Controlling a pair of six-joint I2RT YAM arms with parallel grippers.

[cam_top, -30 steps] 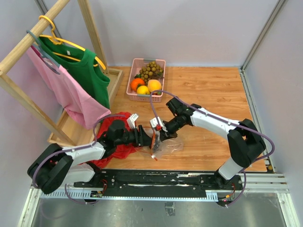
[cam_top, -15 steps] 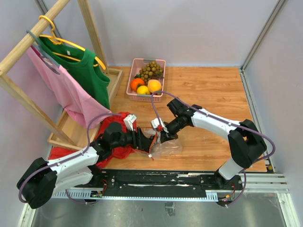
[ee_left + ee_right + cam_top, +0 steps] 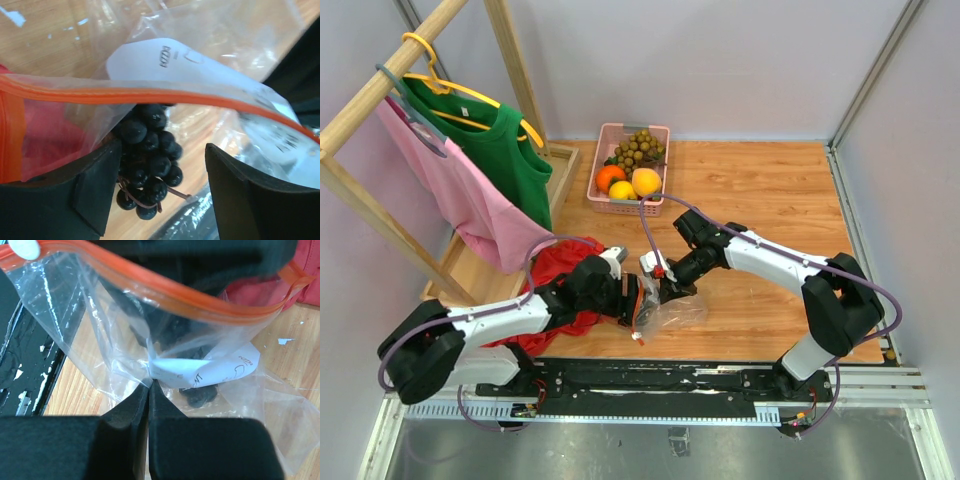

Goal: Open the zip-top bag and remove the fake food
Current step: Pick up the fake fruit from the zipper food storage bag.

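The clear zip-top bag (image 3: 678,310) lies on the wooden table in front of the arm bases, its orange-red zip strip (image 3: 150,95) raised. My right gripper (image 3: 149,382) is shut on a fold of the bag's plastic (image 3: 100,340) below the strip. My left gripper (image 3: 163,152) is open at the bag's mouth, where a dark purple bunch of fake food (image 3: 149,150) sits between its fingers, against the left finger and clear of the right one. The bunch shows through the plastic in the right wrist view (image 3: 200,395). More fake food lies in the pink basket (image 3: 605,132): a tan bunch (image 3: 640,148), an orange (image 3: 610,176) and a lemon (image 3: 622,189).
A red cloth (image 3: 555,265) lies under the left arm, beside the bag. A wooden clothes rack (image 3: 380,85) with a green shirt (image 3: 500,150) and a pink shirt (image 3: 470,200) stands at the left. Grey walls close the table's back and right.
The left gripper has moved lower at the bag's mouth, and its jaws have spread wider. The right gripper keeps its hold on the bag.
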